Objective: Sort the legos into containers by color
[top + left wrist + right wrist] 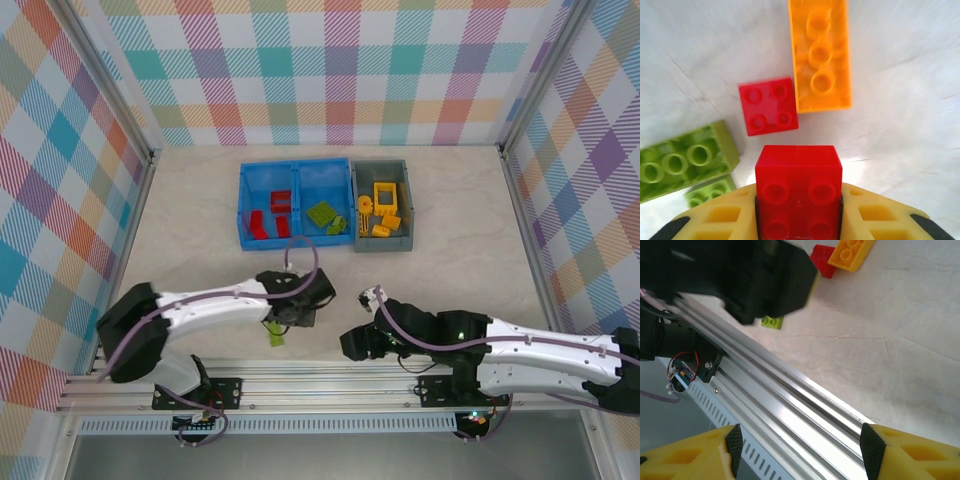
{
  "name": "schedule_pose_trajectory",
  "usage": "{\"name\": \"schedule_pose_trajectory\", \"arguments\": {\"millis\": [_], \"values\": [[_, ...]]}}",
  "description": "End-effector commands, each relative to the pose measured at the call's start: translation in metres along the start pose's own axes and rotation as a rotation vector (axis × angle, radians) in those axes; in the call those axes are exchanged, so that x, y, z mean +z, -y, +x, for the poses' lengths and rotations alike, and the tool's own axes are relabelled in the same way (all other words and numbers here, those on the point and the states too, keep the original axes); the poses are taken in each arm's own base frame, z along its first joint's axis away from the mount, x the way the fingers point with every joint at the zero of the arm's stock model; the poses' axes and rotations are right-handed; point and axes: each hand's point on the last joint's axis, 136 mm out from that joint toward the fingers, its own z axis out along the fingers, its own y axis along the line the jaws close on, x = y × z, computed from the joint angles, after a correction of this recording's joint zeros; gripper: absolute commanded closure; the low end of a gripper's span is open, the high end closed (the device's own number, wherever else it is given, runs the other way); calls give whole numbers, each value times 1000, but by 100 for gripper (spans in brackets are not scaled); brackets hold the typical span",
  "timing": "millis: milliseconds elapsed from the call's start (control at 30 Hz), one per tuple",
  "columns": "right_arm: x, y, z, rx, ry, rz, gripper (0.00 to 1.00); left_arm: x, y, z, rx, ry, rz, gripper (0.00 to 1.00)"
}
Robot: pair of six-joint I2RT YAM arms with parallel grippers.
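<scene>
My left gripper (799, 222) is pinching a red square brick (799, 175). Its yellow fingers (715, 217) are pressing in on both sides and the studs are facing my wrist camera. From above, my left arm (200, 305) is reaching from its base at the left across to the middle of the table (190, 220). The wrist is bending downward over the table top.

My right gripper (800, 457) is spreading wide, with nothing between its fingers (690, 455). It is hanging over the aluminium rail (790, 405) at the table's front edge. My right arm (520, 355) is lying low along that edge and pointing left, its tip near my left wrist.

Just past my left fingertips, more loose legos are sitting on the table. A second small red brick (768, 106) is touching the side of a long orange brick (821, 55). A long green brick (682, 162) is lying off to the left, with a smaller green piece (710, 192) beside it.

Farther back, well apart from both grippers, the blue bin (243, 205) and the grey bin (380, 165) are standing side by side. Red bricks (270, 215) are lying in the blue bin's left compartment and green bricks (325, 215) in its right one. Yellow pieces, among them a hollow yellow frame (386, 193), are filling the grey bin.
</scene>
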Motion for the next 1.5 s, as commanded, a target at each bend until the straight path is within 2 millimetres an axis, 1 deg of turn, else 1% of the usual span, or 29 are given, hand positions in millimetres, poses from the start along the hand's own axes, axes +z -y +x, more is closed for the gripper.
{"name": "schedule_pose_trajectory", "arguments": {"millis": [0,100,200,233,333,400,467,533,633,733,800,967,1067,1100,1167,1200,1333,1400,1467], "values": [[-2,-25,-29,-85,61,-13,35,-47,-21,-41,-71,87,37,70],[9,-47,-55,-140,103,-1,34,-59,-40,-73,-129,99,78,70],[19,-69,-90,-167,182,-4,34,-59,-59,-109,-163,106,77,69],[20,-74,-105,-160,209,-1,34,-55,-66,-121,-178,105,75,70],[27,-76,-140,-121,253,28,35,-39,-84,-153,-213,87,56,70],[33,-75,-158,-95,264,39,35,-26,-93,-171,-228,79,47,70],[39,-72,-170,-69,262,50,35,-12,-103,-187,-253,66,32,70],[47,-72,-177,-54,254,37,35,6,-111,-200,-281,46,25,70],[60,-69,-183,-25,229,20,35,28,-115,-219,-309,25,36,70],[68,-70,-186,-13,224,-4,35,46,-118,-233,-322,16,30,70],[71,-71,-186,-9,222,-13,35,56,-121,-238,-332,4,26,70],[79,-72,-183,4,206,-25,35,81,-126,-241,-356,-25,22,69],[81,-70,-181,10,198,-24,35,88,-128,-238,-362,-46,4,63],[82,-70,-180,11,194,-25,35,87,-128,-237,-363,-47,2,59],[84,-68,-178,7,186,-22,34,80,-128,-239,-369,-29,8,50],[85,-67,-176,6,182,-17,34,73,-127,-241,-370,-17,16,47],[83,-59,-170,3,176,5,34,41,-122,-252,-383,43,61,38],[81,-54,-167,3,176,17,34,26,-118,-256,-386,69,86,38],[79,-48,-162,6,174,37,34,6,-116,-260,-392,101,109,40]]}}
